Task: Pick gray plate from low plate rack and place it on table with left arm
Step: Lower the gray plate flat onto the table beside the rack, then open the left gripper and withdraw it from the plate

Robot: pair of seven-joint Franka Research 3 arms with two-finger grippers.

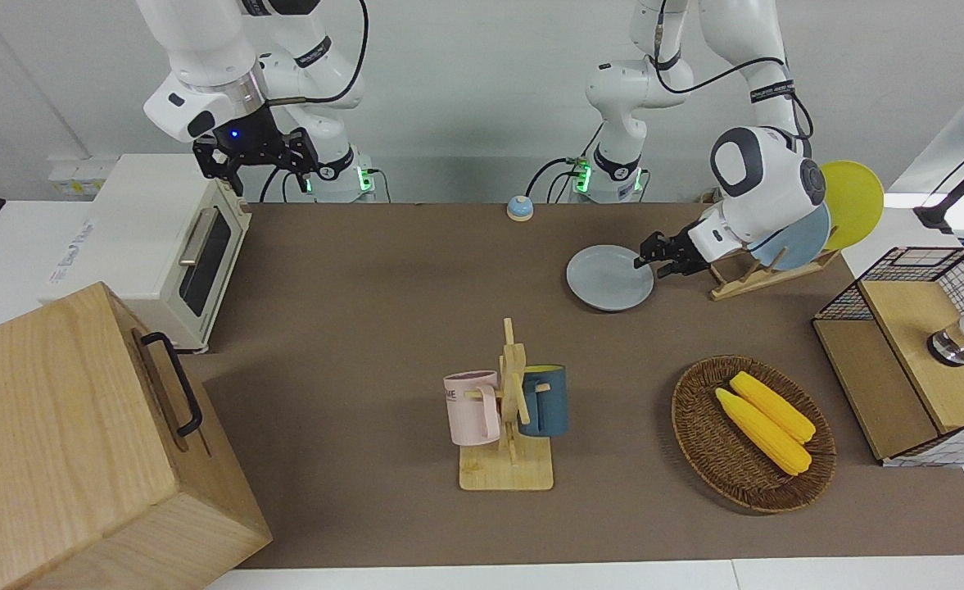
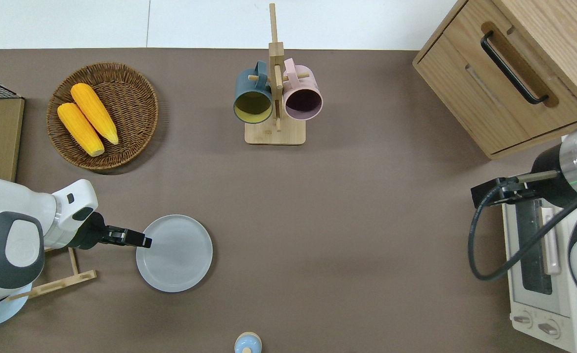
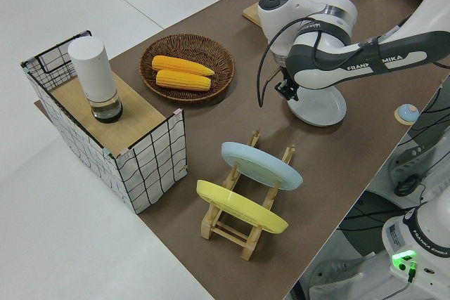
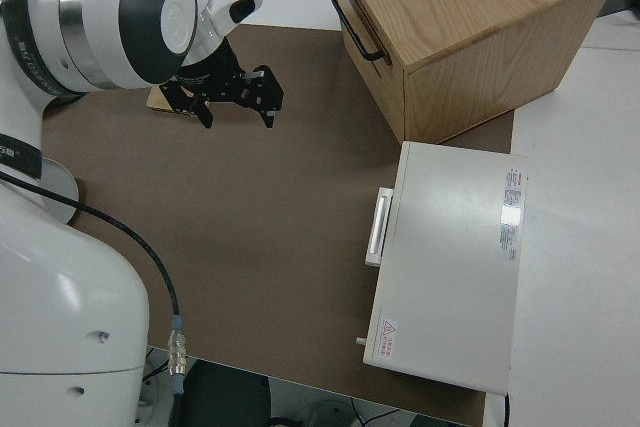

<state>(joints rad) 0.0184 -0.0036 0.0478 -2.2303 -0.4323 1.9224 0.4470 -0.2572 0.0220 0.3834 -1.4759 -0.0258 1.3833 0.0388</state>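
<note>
The gray plate point(image 1: 610, 279) lies flat or nearly flat on the table point(image 1: 383, 287), beside the low plate rack point(image 1: 744, 279) toward the middle of the table. It also shows in the overhead view point(image 2: 174, 253) and the left side view point(image 3: 320, 107). My left gripper point(image 1: 644, 256) is low at the plate's rim on the rack side and opening; it also shows in the overhead view point(image 2: 143, 241). The rack point(image 3: 239, 226) holds a light-blue plate point(image 3: 260, 164) and a yellow plate point(image 3: 239, 205). My right gripper point(image 4: 238, 112) is open and empty; that arm is parked.
A wicker basket point(image 2: 136, 78) with two corn cobs lies farther from the robots than the plate. A mug stand point(image 2: 274, 132) with two mugs is mid-table. A small bell point(image 2: 247, 343) sits near the robots. A wooden cabinet point(image 1: 80, 442) and a toaster oven point(image 1: 162, 238) stand at the right arm's end.
</note>
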